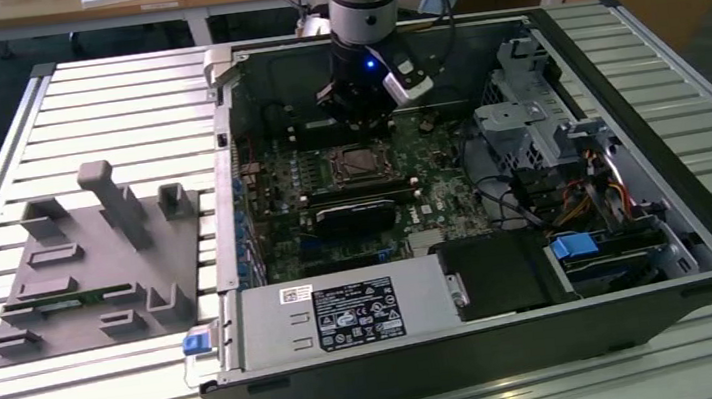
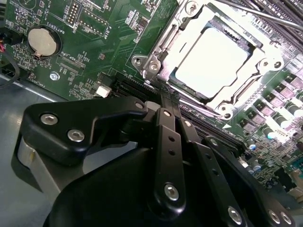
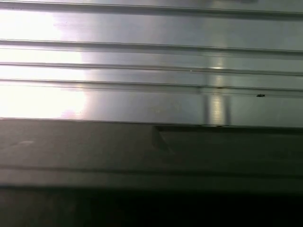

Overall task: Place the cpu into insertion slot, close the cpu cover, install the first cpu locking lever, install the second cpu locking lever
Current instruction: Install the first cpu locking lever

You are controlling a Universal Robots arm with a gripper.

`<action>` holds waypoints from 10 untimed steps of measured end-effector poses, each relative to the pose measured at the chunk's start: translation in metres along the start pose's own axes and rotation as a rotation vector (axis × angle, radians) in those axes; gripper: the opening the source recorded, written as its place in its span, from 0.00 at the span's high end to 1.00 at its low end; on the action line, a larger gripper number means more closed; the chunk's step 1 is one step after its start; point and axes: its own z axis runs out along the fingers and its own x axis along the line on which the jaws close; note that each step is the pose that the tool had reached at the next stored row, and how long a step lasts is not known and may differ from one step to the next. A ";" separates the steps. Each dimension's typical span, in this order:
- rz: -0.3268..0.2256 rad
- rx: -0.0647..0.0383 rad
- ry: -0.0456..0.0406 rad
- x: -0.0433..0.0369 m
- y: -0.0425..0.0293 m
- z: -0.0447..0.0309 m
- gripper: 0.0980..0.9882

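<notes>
The exterior view is evenly lit and fairly sharp, with the open computer case (image 1: 463, 197) dim inside and pale sheen on the slatted table (image 1: 78, 120). In the second wrist view, glare washes out the cpu (image 2: 210, 59) at upper right, while the gripper (image 2: 165, 101) is dark and soft below. The first wrist view is blurred, with bright reflections at upper left and a dark lower half.

Silver-grey cpu (image 2: 214, 62) seated flat in insertion slot (image 2: 246, 45), silvery cpu cover (image 2: 163, 52) framing it
</notes>
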 end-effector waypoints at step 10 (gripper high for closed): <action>0.000 0.001 0.0003 0.0000 0.0000 -0.0018 0.99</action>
